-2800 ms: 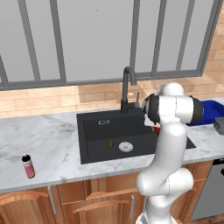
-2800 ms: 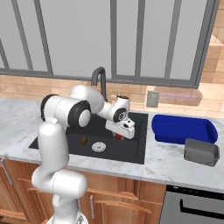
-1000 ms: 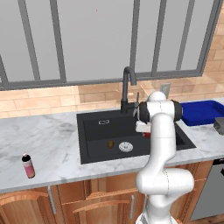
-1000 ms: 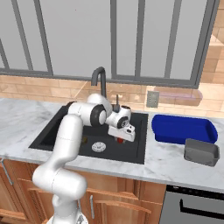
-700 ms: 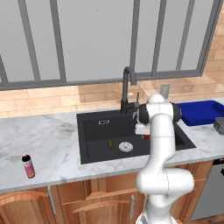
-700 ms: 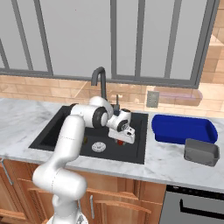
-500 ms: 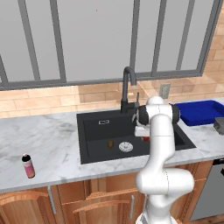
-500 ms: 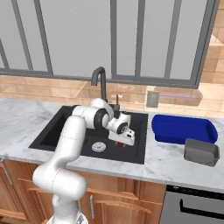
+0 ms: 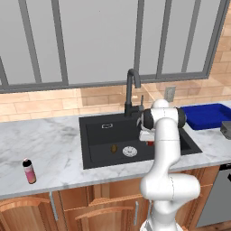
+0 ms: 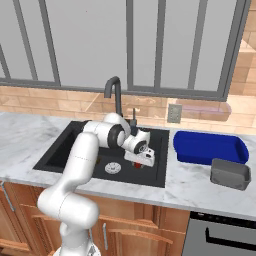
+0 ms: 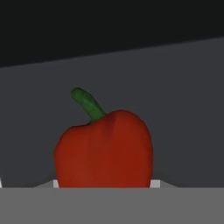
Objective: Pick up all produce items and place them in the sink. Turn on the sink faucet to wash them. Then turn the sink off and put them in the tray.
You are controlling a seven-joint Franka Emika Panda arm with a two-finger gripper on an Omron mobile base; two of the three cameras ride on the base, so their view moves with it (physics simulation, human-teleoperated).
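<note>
One red pepper [image 11: 105, 148] fills the lower centre of my hand view, right before my claw [image 10: 140, 164] inside the black sink [image 10: 65, 150]; whether I'm clamping it, I can't tell.

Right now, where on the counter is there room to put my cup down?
The marble counter left of the sink is bare, bordered by the brick wall and the small pink bottle at the front. It is crowded on the right, where the blue tray and a grey box sit close together.
</note>
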